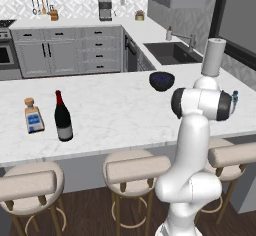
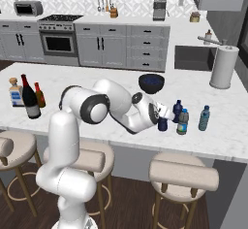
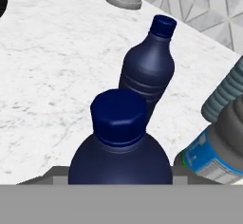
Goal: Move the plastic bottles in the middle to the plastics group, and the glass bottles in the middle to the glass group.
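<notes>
My gripper (image 2: 163, 119) is shut on a small dark blue plastic bottle (image 3: 118, 142) with a blue cap, held upright low over the counter's right part. Just beyond it stands a second dark blue bottle (image 3: 149, 69) of the plastics group. A clear greyish bottle with a blue label (image 3: 216, 152) is close on the right, and a teal bottle (image 2: 204, 118) stands farther right. Far to the left, the tall dark wine bottle (image 1: 63, 117) stands beside the squat clear bottle with a cork (image 1: 33, 116) and a small brown red-capped bottle (image 2: 39, 95).
A dark bowl (image 2: 151, 83) sits on the counter behind the arm. A paper towel roll (image 2: 224, 66) stands at the back right by the sink (image 1: 172, 52). Stools (image 2: 181, 174) line the counter's near edge. Open marble lies between the two bottle groups.
</notes>
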